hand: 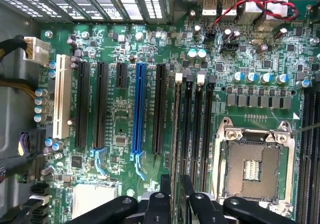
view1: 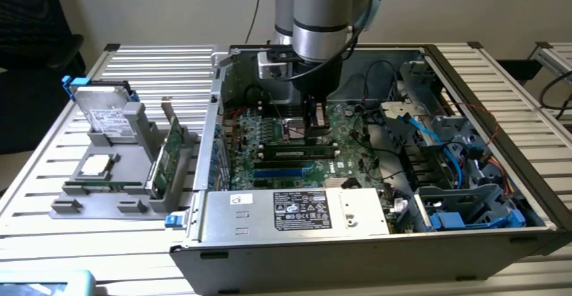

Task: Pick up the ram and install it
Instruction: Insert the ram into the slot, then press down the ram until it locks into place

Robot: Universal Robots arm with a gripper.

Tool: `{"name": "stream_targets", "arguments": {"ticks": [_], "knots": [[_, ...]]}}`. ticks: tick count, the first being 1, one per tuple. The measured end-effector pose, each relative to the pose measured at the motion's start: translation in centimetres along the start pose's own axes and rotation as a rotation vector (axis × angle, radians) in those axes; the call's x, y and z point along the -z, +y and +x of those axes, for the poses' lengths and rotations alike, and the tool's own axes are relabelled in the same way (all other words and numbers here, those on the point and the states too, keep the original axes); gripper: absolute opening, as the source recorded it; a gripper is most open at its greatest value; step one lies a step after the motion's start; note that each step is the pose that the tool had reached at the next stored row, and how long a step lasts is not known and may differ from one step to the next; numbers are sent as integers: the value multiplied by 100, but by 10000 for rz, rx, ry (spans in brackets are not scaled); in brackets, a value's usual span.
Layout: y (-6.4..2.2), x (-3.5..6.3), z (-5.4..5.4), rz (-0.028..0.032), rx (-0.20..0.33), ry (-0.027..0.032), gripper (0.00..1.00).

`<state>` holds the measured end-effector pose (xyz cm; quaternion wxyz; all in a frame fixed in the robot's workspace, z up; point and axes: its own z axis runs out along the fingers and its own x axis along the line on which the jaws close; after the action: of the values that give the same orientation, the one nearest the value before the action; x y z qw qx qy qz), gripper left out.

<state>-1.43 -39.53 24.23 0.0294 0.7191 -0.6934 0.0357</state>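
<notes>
The ram [view1: 299,153] is a long thin green stick standing on edge in a black slot on the motherboard [view1: 268,135], inside the open computer case. In the wrist view the ram [hand: 176,134] appears edge-on in the memory slot nearest the black expansion slots. My gripper [view1: 315,130] hangs straight down over the stick's middle. Its two black fingers [hand: 163,191] stand on either side of the stick with a gap showing at each side. The gripper [hand: 175,191] is open and holds nothing.
The case walls [view1: 214,108] ring the board. A power supply [view1: 295,210] lies in front, with blue cables and drive cages [view1: 465,195] at the exterior view's right. The CPU socket [hand: 252,164] sits beside the memory slots. A grey holder [view1: 107,195] outside carries a hard drive [view1: 106,116] and a green card [view1: 166,159].
</notes>
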Motion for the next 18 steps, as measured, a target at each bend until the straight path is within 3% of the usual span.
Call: {"name": "stream_targets", "arguments": {"ticks": [10,18], "knots": [[-156,91,32,-18,0,-1,22],[-156,91,32,-24,-24,0,22]]}}
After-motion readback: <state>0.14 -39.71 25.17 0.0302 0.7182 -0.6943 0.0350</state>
